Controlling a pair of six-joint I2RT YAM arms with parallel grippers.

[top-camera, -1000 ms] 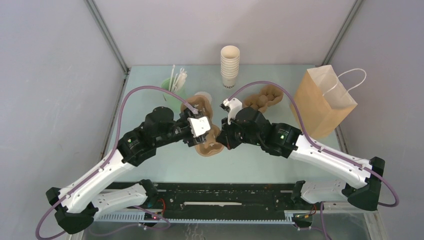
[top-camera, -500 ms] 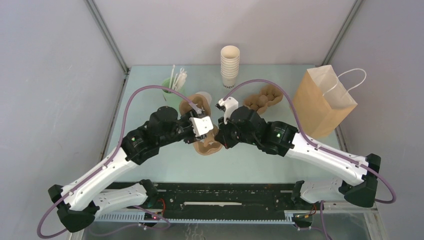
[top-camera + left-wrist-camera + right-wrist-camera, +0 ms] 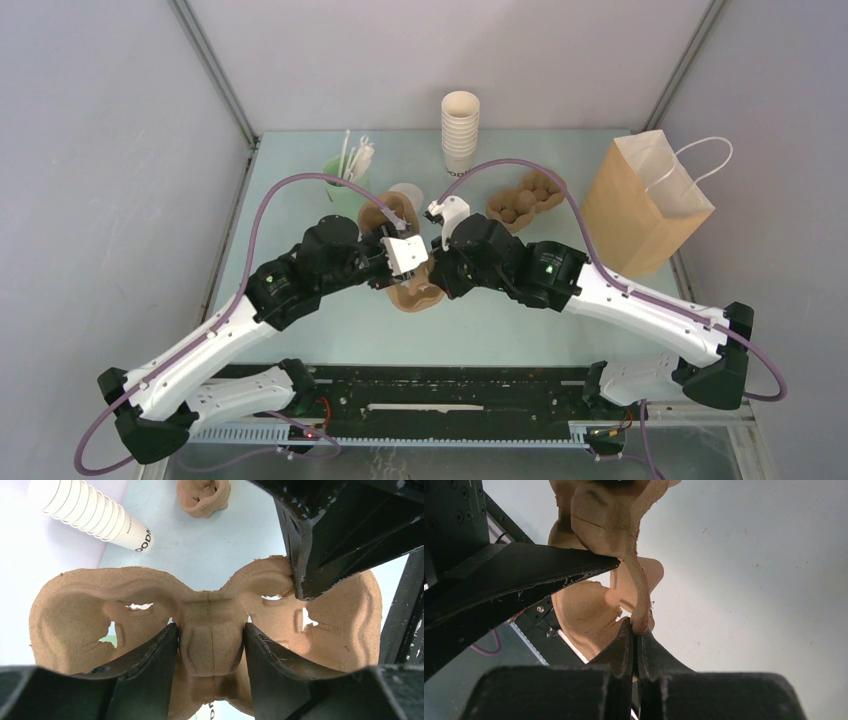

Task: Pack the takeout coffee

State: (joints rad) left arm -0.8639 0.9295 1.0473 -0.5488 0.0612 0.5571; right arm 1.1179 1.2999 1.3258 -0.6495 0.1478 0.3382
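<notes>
Pulp tray point(image 3: 75, 610) gripped at two points; coffee point(image 3: 407, 191) stands on the table just behind it.
Left gripper point(image 3: 210, 630) clamps the centre ridge, right gripper point(image 3: 636, 631) pinches the rim, fingers almost touching. I fear opposing pulls tear the tray, or a swing tips the coffee.

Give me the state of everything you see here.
Brown moulded-pulp cup carrier: held in two places, pockets empty.
Left gripper: shut on its centre ridge.
Right gripper: shut on its edge.
Small white lidded paper cup: upright, lid on.
Brown paper bag: upright, mouth open.
Stack of lidless white cups: upright.
Mint-green cup: upright, straws inside.
Second pulp carrier: ungripped, empty.
</notes>
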